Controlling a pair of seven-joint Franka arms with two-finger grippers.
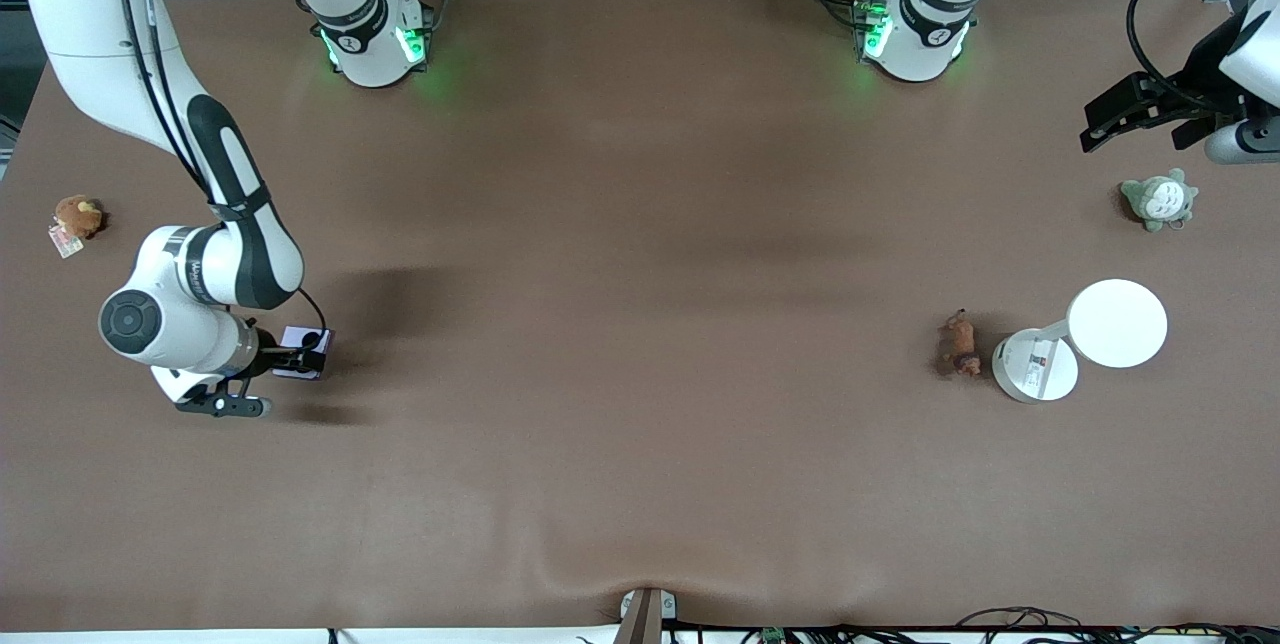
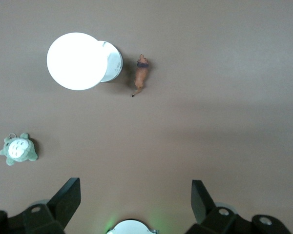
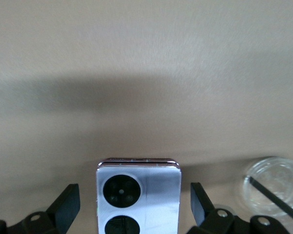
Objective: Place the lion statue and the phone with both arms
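Right gripper (image 1: 300, 356): black two-finger gripper sitting low at the right arm's end of the brown table (image 1: 640, 324), its fingers (image 3: 63, 204) spread wide and straddling the phone without touching it.
Phone (image 1: 303, 352): small, nearly square pale lavender folded phone with two round black camera circles on its face, lying flat on the table between the right gripper's parted fingers, a gap showing on each side in the right wrist view (image 3: 138, 197).
Brown plush (image 1: 78, 217): round brown plush toy with a tag, lying near the table's edge at the right arm's end, farther from the front camera than the phone and well apart from it.
Left gripper (image 1: 1135, 114): black two-finger gripper hanging in the air over the left arm's end of the table, its fingers (image 2: 68, 197) standing wide apart and gripping nothing.
Grey-green plush (image 1: 1158, 199): small grey-green plush toy with a white belly, resting on the table close under the left gripper.
Lion statue (image 1: 958, 344): tiny elongated brown-orange animal figurine with a thin tail, lying on the table at the left arm's end, untouched, well apart from the phone.
White lamp (image 1: 1117, 323): white object with a round head and a round base (image 1: 1035, 366), standing just beside the lion statue, toward the left arm's end.
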